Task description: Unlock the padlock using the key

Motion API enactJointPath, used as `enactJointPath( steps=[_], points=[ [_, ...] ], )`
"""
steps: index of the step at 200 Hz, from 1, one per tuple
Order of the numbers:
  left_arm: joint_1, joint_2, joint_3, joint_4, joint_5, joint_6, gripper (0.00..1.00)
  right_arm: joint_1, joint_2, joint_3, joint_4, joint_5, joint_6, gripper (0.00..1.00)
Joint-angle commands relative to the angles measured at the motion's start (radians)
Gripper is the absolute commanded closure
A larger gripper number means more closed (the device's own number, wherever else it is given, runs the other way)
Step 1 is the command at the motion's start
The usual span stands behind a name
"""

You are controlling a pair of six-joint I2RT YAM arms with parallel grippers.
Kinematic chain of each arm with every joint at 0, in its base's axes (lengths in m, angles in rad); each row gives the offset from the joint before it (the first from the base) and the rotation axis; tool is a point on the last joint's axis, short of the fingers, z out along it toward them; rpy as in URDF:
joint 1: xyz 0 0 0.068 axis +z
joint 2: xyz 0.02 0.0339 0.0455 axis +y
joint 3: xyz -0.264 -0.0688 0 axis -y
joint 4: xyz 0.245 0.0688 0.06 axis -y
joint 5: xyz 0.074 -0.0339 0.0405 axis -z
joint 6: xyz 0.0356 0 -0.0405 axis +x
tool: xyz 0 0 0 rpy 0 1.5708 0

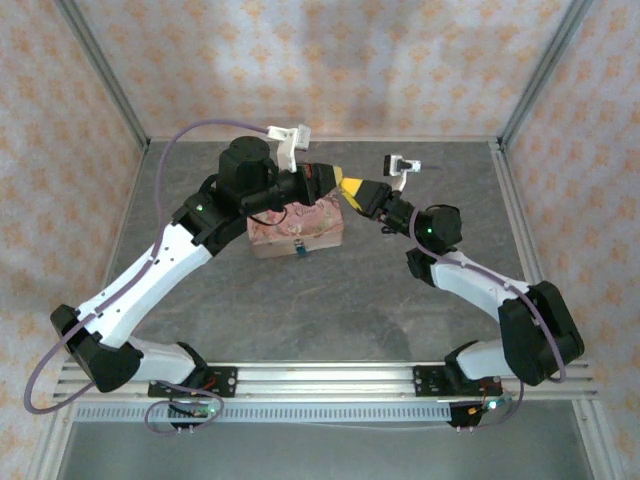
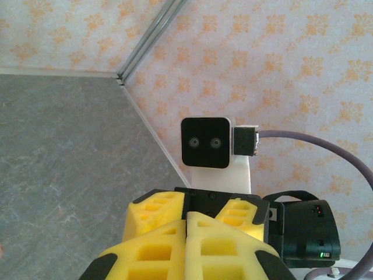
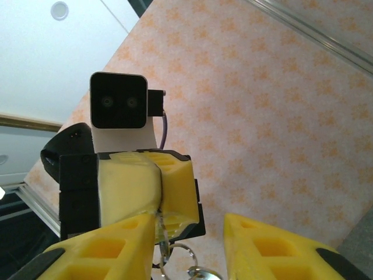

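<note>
The teal padlock [image 1: 298,250] hangs on the front of the pink tin [image 1: 300,226]. Above the tin's right end my two grippers meet tip to tip. My left gripper [image 1: 338,180] [image 2: 186,233] [image 3: 157,198] is shut, and the thin silvery key [image 3: 161,230] sticks out of the seam between its pads. A key ring [image 3: 182,256] with a second key [image 3: 202,272] dangles below it. My right gripper [image 1: 356,192] [image 3: 189,236] is open, its yellow fingers [image 3: 105,251] spread either side of the left gripper's tip and the ring.
Grey tabletop [image 1: 330,310] lies in front of the tin. Patterned walls with metal frame posts [image 1: 100,70] enclose the back and sides. Each wrist view faces the other arm's camera block [image 2: 204,142] [image 3: 118,100].
</note>
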Motion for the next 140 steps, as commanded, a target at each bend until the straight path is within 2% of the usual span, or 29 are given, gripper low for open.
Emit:
enactJointPath(
  steps=[1, 50, 67, 94, 140],
  points=[
    [0.005, -0.013, 0.000, 0.021, -0.002, -0.002, 1.00, 0.005, -0.003, 0.038, 0.079, -0.039, 0.008, 0.64],
    [0.012, -0.018, 0.000, 0.019, -0.023, 0.000, 1.00, 0.005, -0.006, 0.036, 0.086, -0.051, 0.017, 0.67],
    [0.015, -0.019, -0.002, 0.019, -0.032, -0.003, 1.00, 0.006, -0.008, 0.032, 0.086, -0.052, 0.016, 0.71],
    [0.017, -0.021, -0.005, 0.026, -0.041, -0.007, 1.00, 0.007, -0.010, 0.031, 0.086, -0.054, 0.014, 0.66],
    [0.017, -0.019, -0.014, 0.036, -0.045, -0.017, 1.00, 0.009, -0.013, 0.036, 0.086, -0.059, 0.010, 0.66]
  ],
)
